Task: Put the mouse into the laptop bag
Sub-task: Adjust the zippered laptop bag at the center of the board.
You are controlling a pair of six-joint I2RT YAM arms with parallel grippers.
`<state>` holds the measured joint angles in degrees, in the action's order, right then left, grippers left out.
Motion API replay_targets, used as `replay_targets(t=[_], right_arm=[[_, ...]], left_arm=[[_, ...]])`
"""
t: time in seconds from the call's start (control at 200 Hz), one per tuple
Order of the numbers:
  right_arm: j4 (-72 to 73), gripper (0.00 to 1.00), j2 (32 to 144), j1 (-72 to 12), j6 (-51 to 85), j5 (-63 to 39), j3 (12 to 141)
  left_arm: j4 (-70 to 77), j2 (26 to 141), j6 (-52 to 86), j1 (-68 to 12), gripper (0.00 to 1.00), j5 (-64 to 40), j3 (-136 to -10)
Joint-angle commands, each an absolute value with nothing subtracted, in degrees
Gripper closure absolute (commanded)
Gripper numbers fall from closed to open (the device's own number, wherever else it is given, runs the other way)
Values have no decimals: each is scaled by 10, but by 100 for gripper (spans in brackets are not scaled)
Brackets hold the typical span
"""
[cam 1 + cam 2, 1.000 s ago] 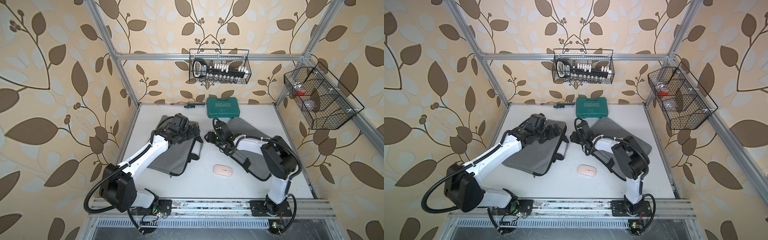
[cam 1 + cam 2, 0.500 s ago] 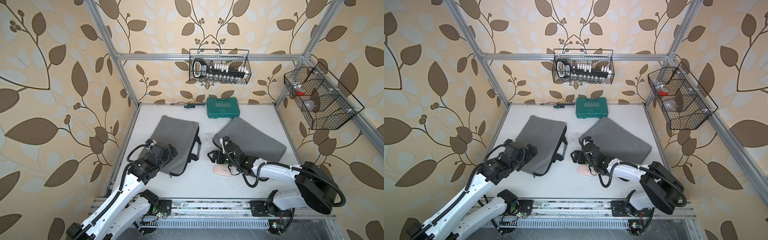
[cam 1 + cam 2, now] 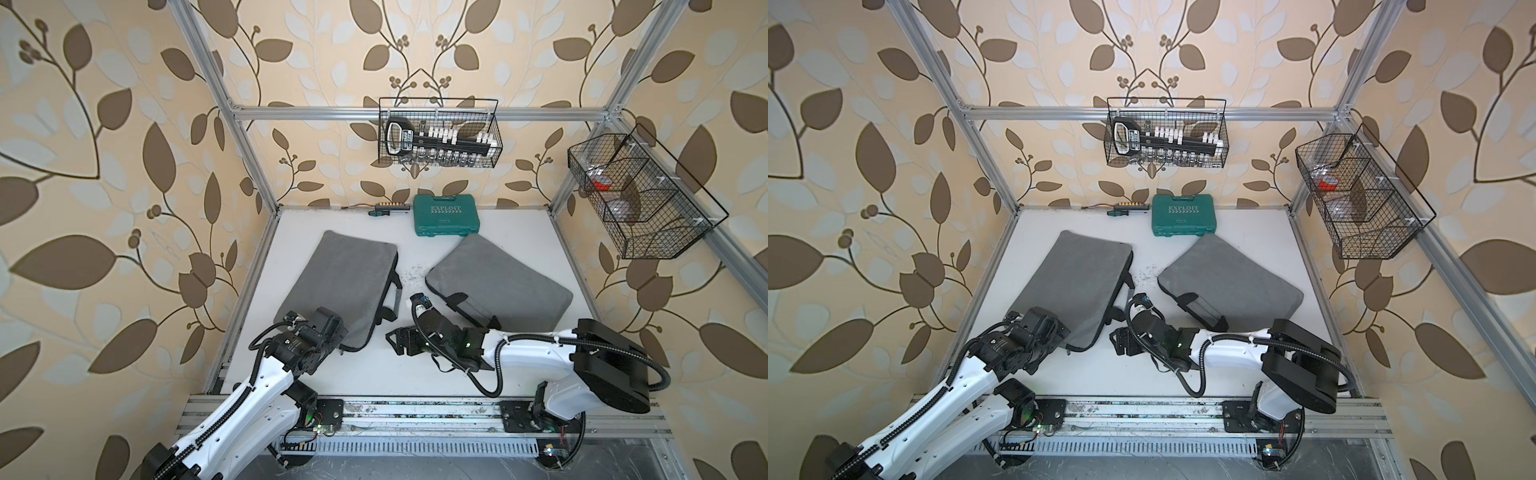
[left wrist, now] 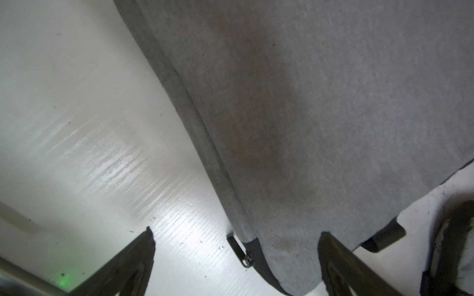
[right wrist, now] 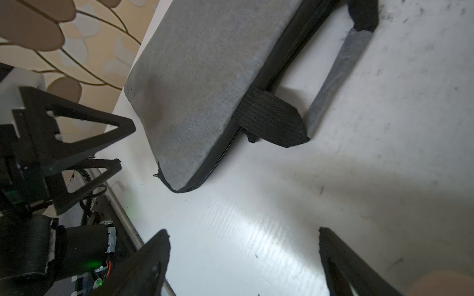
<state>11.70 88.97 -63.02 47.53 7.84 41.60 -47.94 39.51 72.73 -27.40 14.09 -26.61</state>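
A grey laptop bag lies flat on the left of the white table, its handle toward the middle. My left gripper is open at the bag's near corner, with the zipper pull between its fingers. My right gripper is open low over bare table beside that corner, nothing between its fingers. In both top views the right wrist hides the mouse. A blurred pinkish round shape at the edge of the right wrist view may be it.
A second grey bag lies on the right, behind my right arm. A green tool case and a screwdriver sit at the back wall. Wire baskets hang above. A metal rail runs along the front.
Both arms have pulled back from over the bags toward the front. The left gripper came down to the left bag's near corner. The right gripper opened wider and moved over the mouse, hiding it.
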Motion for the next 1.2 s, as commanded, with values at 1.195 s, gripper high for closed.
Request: replay_targets(t=[1.195], right_arm=[[75, 27, 1117, -560, 464, 51, 630]], left_arm=[[-346, 483, 628, -182, 1, 98, -297]])
